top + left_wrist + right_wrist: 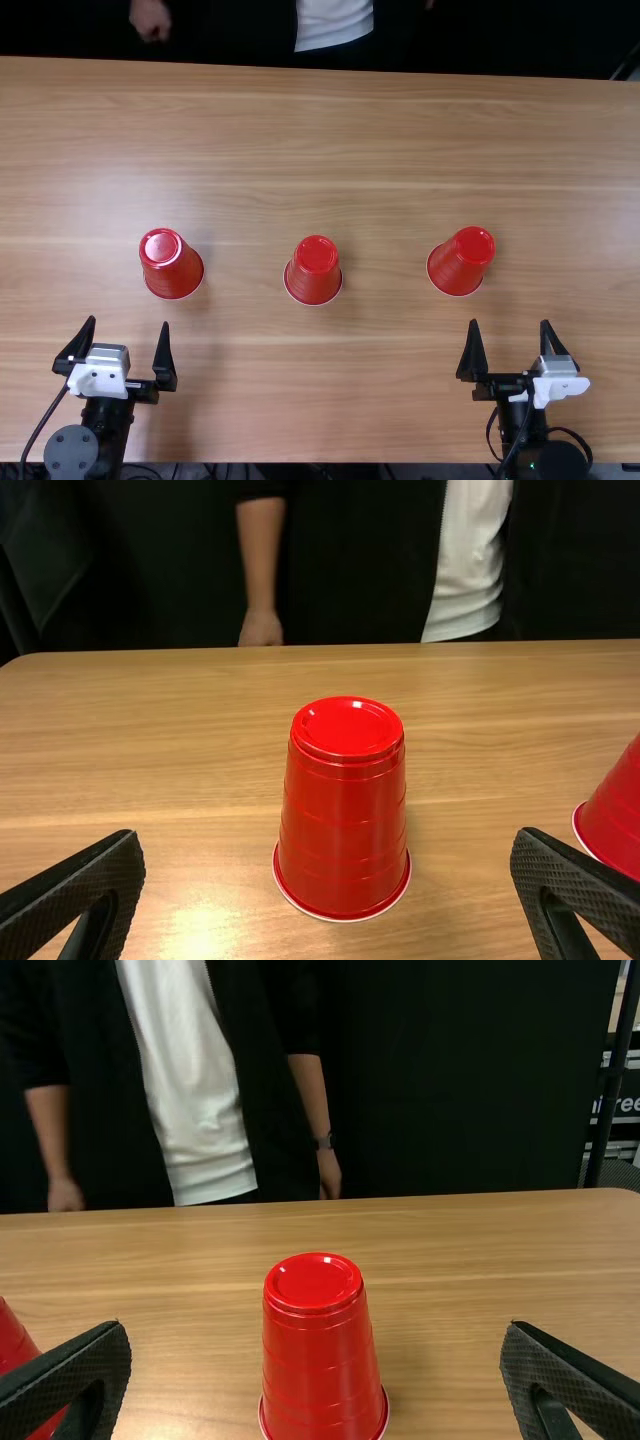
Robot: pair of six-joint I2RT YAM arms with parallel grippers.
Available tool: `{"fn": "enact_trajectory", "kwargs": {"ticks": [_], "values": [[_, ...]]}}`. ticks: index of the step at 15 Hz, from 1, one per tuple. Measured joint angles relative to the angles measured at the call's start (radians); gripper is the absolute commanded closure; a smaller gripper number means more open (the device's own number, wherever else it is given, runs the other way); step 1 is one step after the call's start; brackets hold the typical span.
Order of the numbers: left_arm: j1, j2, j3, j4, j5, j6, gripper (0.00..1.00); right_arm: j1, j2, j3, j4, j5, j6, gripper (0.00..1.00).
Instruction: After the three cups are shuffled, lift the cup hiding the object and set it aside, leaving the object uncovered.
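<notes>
Three red cups stand upside down in a row across the table: the left cup [171,264], the middle cup [314,270] and the right cup [462,261]. My left gripper [125,345] sits open near the front edge, just in front of the left cup [343,808]. My right gripper [508,347] is open too, a short way in front of the right cup [320,1350]. Nothing lies between either pair of fingers. No object shows outside the cups.
The wooden table [320,150] stretches bare behind the cups to its far edge. A person stands beyond that edge, hands hanging away from the table [260,630].
</notes>
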Motion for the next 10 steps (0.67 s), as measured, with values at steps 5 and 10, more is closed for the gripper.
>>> {"fn": "enact_trajectory", "kwargs": {"ticks": [5,10], "values": [[0.0,0.0,0.0,0.017,-0.015,0.095,0.0,-0.015,0.0,0.062,-0.008,0.0,0.0,0.0],[0.0,0.014,0.207,-0.008,-0.077,0.227,0.0,-0.041,0.072,0.313,-0.148,0.001,0.0,0.0]]}}
